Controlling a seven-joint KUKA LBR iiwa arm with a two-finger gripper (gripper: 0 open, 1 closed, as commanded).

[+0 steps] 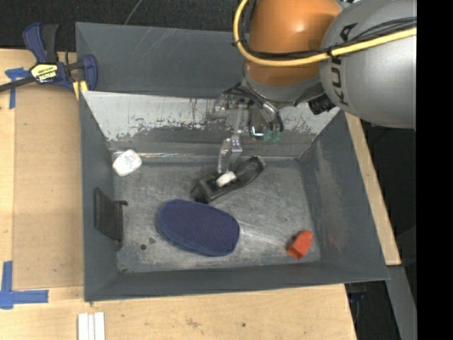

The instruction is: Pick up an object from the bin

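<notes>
Hanging low toward the back of the grey bin (pixel 177 52), my gripper (pixel 228 160) meets a long black object (pixel 248 170) with a white patch at its middle; whether I am clenched or released I cannot tell. Just in front lies a dark blue oval pad (pixel 198 227). Farther out are an orange block (pixel 300 244) at front right, a white rounded piece (pixel 127 162) at back left and a flat black piece (pixel 107 213) by the left wall.

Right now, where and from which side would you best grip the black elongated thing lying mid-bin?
Mid-length, near its white patch, coming straight down. The black elongated thing lies flat and slantwise on the bin floor, long and narrow, so closing across its narrow width likely holds best.
</notes>
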